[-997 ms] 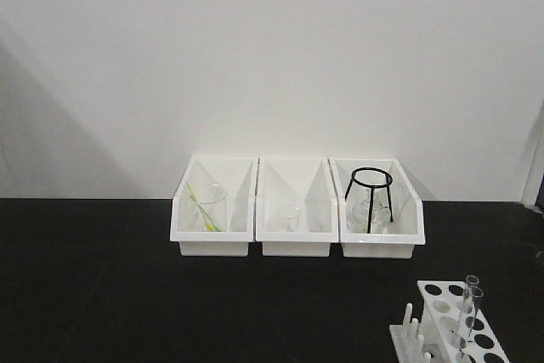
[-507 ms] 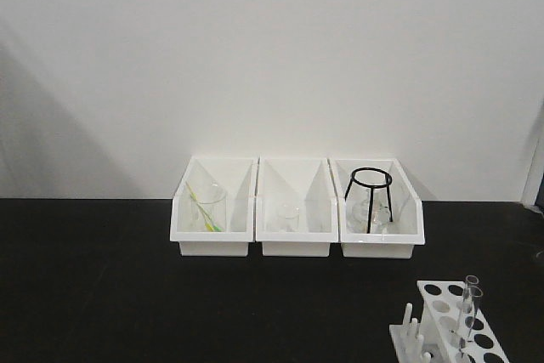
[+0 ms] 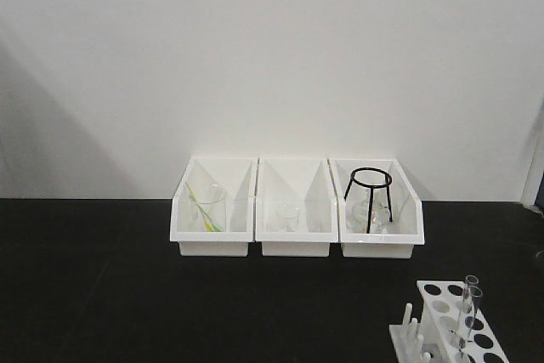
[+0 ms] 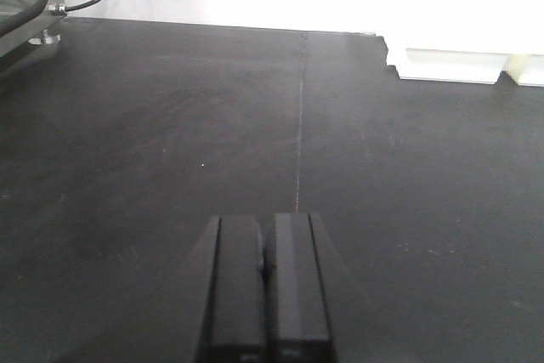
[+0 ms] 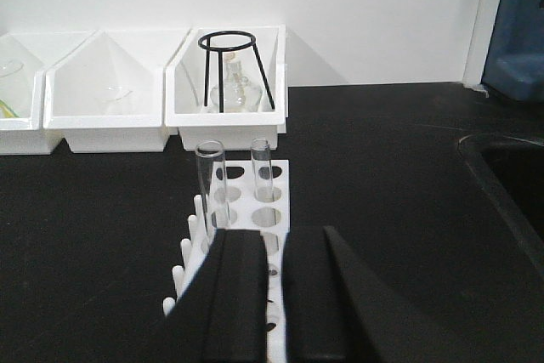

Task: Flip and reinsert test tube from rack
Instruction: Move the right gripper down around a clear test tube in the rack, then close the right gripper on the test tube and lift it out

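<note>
Rack (image 5: 248, 205) holding test tube (image 5: 209, 189) and second tube (image 5: 261, 163) upright, right gripper (image 5: 276, 240) parted near it, left gripper (image 4: 266, 227) pressed together

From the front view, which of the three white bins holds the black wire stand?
The right-end bin, nearest the rack: only it holds the black stand. The left bin and middle bin hold glassware without one.

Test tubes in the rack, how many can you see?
2 test tubes, both upright in the rack: one in the left row, one in the right row slightly farther back. The right gripper covers the rack's near end, so others may be hidden.
</note>
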Available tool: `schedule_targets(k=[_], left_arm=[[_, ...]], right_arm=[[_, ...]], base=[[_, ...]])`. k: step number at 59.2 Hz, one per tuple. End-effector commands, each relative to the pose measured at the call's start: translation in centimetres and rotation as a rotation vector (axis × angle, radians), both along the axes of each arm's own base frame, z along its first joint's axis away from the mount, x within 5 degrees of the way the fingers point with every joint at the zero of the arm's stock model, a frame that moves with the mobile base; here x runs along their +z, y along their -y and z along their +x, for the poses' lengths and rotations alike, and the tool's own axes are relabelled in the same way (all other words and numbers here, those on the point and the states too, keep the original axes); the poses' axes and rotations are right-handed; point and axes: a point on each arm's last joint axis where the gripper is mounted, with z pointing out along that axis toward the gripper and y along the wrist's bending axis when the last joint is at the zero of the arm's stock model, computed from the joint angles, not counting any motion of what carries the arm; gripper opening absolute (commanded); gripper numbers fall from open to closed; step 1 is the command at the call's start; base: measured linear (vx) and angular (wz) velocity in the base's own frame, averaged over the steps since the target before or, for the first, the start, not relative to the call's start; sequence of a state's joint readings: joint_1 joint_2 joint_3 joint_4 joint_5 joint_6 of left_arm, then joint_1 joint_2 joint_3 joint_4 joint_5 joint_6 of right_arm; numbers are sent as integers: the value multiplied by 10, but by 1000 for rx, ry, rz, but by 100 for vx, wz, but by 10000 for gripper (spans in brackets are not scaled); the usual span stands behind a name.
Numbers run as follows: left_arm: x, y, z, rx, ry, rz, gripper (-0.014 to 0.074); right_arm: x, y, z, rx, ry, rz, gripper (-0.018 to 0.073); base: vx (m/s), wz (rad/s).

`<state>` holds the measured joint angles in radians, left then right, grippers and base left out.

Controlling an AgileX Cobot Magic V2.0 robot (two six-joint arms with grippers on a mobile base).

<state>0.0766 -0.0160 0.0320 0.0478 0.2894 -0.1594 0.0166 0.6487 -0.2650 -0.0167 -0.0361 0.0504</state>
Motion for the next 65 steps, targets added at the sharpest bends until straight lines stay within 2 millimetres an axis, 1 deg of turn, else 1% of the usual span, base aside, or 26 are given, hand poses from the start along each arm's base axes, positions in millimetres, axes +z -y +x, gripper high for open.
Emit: schedule_targets(k=[1,8,12,15,24,39,44,50,55,65], left_arm=[[8,1,1,-11,98,3,-6],[8,1,1,-11,98,3,-6],[8,1,1,-11,98,3,-6],[8,1,1,-11,98,3,-6],[8,1,1,-11,98,3,-6],[8,1,1,-11,98,3,-6],[8,1,1,-11,98,3,-6],[8,1,1,-11,98,3,-6],[8,1,1,-11,98,3,-6],[8,1,1,-11,98,3,-6]], right_arm=[[15,0,14,-3,114,0,339],[7,0,27,-2,92,1,477],[2,0,36,0,92,-1,528],[-1,-2,44,20,100,-27,545],[-15,-8,65,95,130,-85,547],[-41,-11,91,119,153,-43,546],[-50,-13,96,133,146,-8,546],[-60,-17,101,185,150,-7,545],[-67,-18,105,191,158,6,531],[-73,-19,115,199,188,23,494]], base=[[0,0],[0,0],[0,0],[0,0],[0,0],[0,0],[0,0],[0,0],[0,0],[0,0]])
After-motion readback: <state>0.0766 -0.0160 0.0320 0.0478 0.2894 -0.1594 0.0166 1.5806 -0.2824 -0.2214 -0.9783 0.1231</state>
